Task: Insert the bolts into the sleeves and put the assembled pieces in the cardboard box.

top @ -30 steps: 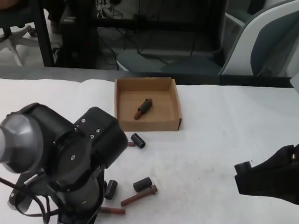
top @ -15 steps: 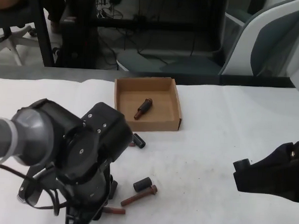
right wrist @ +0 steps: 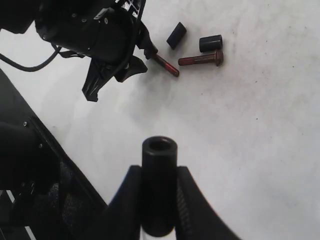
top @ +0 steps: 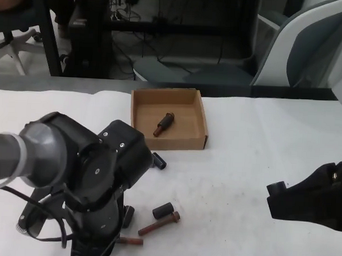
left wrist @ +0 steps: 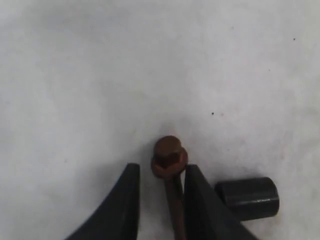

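My left gripper (left wrist: 162,169) is open low over the white bench, its fingers on either side of a rusty bolt (left wrist: 170,155) that lies flat. A black sleeve (left wrist: 247,198) lies just beside one finger. My right gripper (right wrist: 157,172) is shut on another black sleeve (right wrist: 159,150), held upright above the bench at the right (top: 279,194). The cardboard box (top: 170,96) sits at the back centre with one assembled piece (top: 164,124) inside. A second bolt (top: 159,223) and a loose sleeve (top: 163,209) lie mid-bench. One more sleeve (top: 159,160) sits near the box's front.
The bulky left arm (top: 84,175) covers the bench's front left and hides part of the loose parts. White bench to the right of the parts is bare up to the right arm. A chair and desk legs stand beyond the far edge.
The left arm has swung right and down over the bolts, covering more of the sleeve near the box. The right arm has barely moved.
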